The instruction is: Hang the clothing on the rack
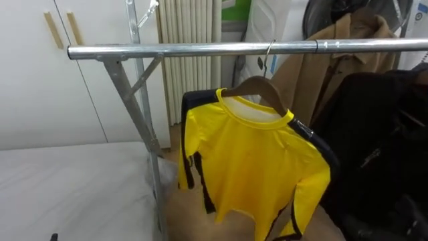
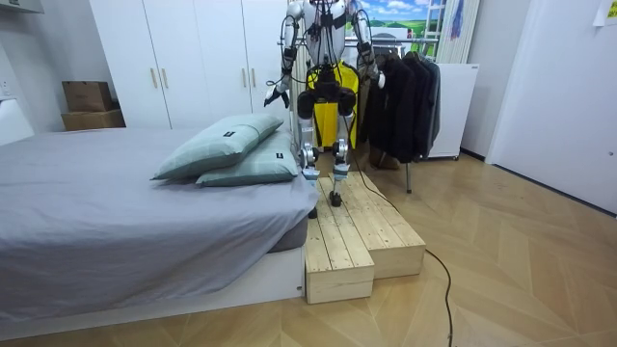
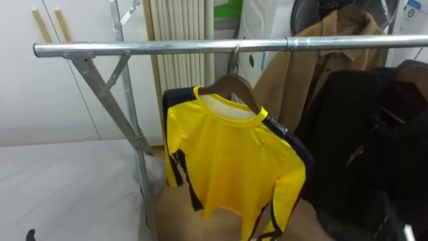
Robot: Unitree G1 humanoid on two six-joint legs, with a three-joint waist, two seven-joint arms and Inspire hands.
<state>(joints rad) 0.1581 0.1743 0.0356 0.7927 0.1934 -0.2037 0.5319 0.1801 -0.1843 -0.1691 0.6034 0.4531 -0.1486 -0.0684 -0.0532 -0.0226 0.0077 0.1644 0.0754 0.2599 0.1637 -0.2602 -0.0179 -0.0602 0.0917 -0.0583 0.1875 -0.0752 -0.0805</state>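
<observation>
Left hand (image 2: 275,97): couldn't tell its grip. Yellow long-sleeved shirt (image 1: 254,167) hung by brown wooden hanger (image 1: 259,87) on the silver metal rail (image 1: 200,49).

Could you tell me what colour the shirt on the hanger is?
Shirt: yellow, dark trim; left eye view.

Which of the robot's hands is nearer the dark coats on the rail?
Right. The right hand hangs just beside the dark coats; the left hand is on the far side of the robot's body, toward the bed.
</observation>
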